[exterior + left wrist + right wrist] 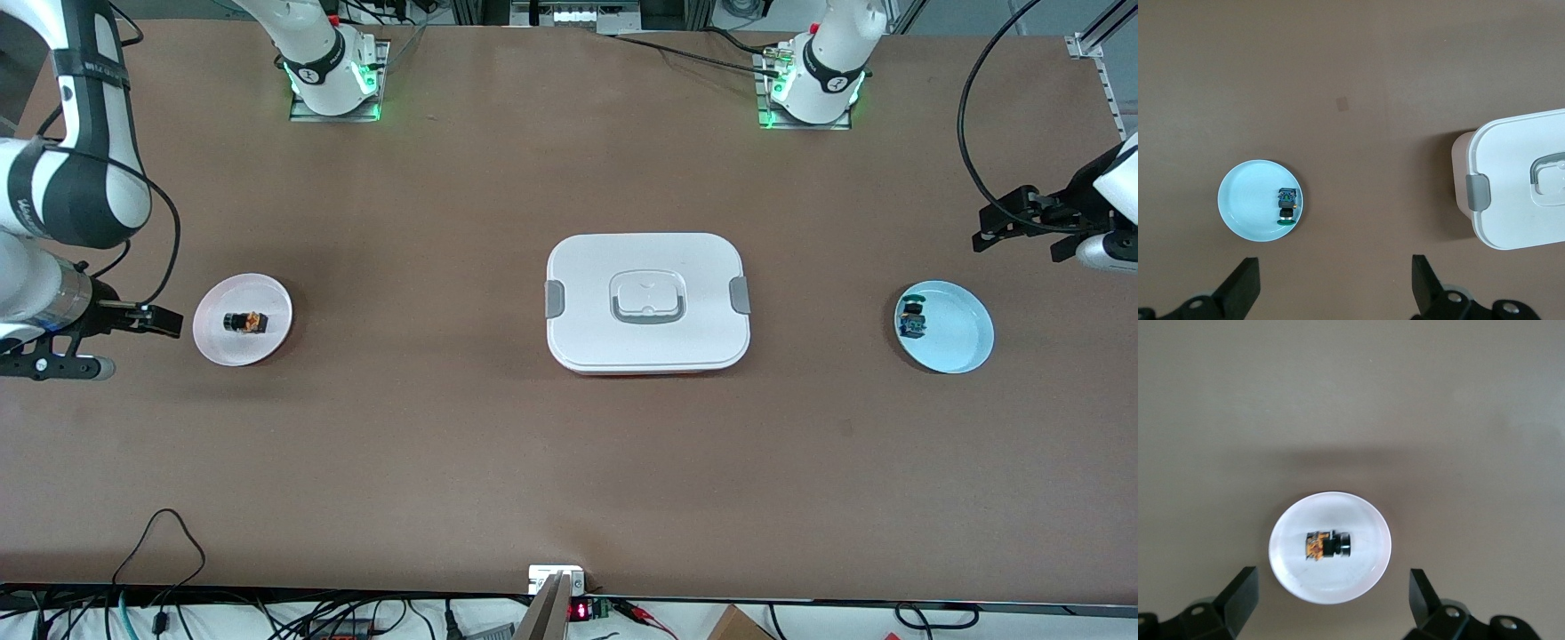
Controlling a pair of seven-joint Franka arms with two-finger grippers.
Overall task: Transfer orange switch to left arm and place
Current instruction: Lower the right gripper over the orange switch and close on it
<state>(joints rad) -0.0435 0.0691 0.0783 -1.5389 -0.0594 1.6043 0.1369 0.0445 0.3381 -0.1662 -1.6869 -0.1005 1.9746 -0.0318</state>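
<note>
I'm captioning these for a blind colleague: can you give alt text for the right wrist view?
The orange switch lies on its side in a small pale pink plate on the brown table. The right gripper hangs above it, open, with its two black fingers showing either side of the plate.

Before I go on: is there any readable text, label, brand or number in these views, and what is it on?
None can be read for certain.
Right arm: lettering on the dark joint band, cut off and blurred.
Both arm bases: a round mark on each dark band, too small to read.
Small device at the table edge nearest the front camera: red lit digits, too small to read.
Box, pink plate, blue plate, both switches: no text visible.
</note>
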